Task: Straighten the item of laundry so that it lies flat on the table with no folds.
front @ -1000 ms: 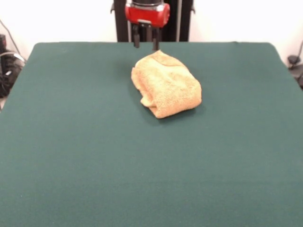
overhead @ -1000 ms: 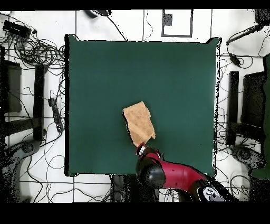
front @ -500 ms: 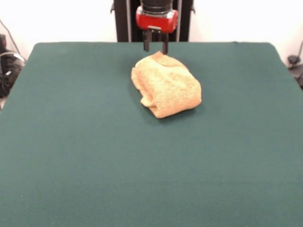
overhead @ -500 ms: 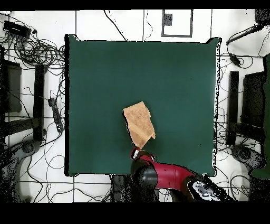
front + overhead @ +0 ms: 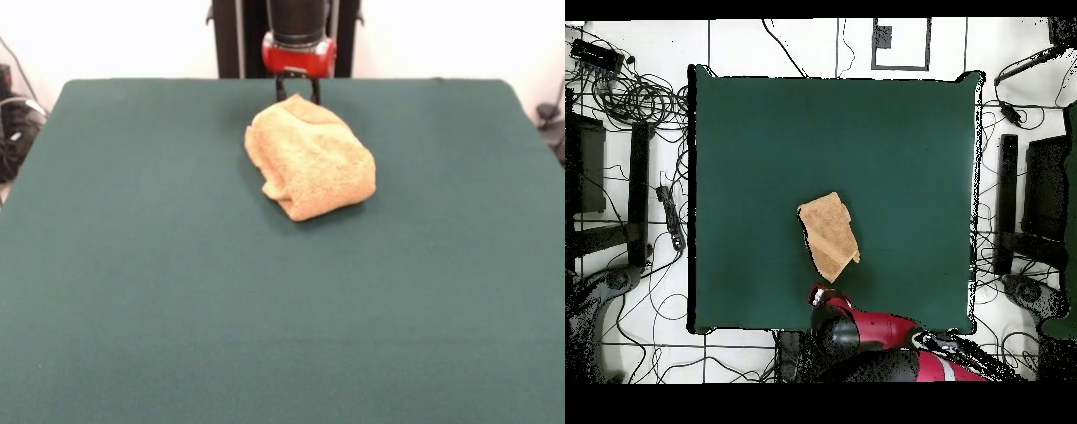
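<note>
The golden-orange towel (image 5: 309, 159) lies folded into a thick bundle on the dark green table (image 5: 132, 283), toward the robot's side. In the overhead view the towel (image 5: 829, 236) is a slanted, folded patch on the table (image 5: 745, 130). My gripper (image 5: 298, 92) hangs just behind the towel's far corner, its two dark fingers apart and empty, not touching the cloth. In the overhead view the gripper (image 5: 821, 296) sits just below the towel's lower tip, near the table's bottom edge. No stripes or tag show.
The robot's black pedestal (image 5: 238, 35) stands behind the table's far edge. Cables (image 5: 635, 95) and dark stands (image 5: 640, 190) lie on the floor around the table.
The gripper has drawn back from the towel's far corner toward the pedestal and shifted right in the front view. The towel has not moved.
</note>
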`<state>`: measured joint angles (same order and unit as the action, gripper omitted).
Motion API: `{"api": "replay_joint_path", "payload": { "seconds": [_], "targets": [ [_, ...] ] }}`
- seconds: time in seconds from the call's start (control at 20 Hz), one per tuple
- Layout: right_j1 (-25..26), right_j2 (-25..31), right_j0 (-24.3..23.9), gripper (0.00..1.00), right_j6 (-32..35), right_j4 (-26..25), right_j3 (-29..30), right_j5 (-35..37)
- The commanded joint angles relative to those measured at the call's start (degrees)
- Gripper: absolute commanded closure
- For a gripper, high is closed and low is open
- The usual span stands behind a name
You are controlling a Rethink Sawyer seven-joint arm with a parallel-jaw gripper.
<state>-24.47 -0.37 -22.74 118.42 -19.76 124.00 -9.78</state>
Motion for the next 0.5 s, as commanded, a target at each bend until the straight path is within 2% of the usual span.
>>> {"api": "replay_joint_path", "payload": {
  "seconds": [0.05, 0.35, 0.5],
  "targets": [
    [6.36, 1.92, 0.77, 0.0, 7.98, 2.45, -9.86, -5.9],
    [-2.93, 0.86, 1.51, 0.0, 6.22, 3.33, -5.81, 2.53],
    [-4.47, 0.95, 1.93, 0.0, 6.49, 3.92, -4.86, 3.82]
  ]
}}
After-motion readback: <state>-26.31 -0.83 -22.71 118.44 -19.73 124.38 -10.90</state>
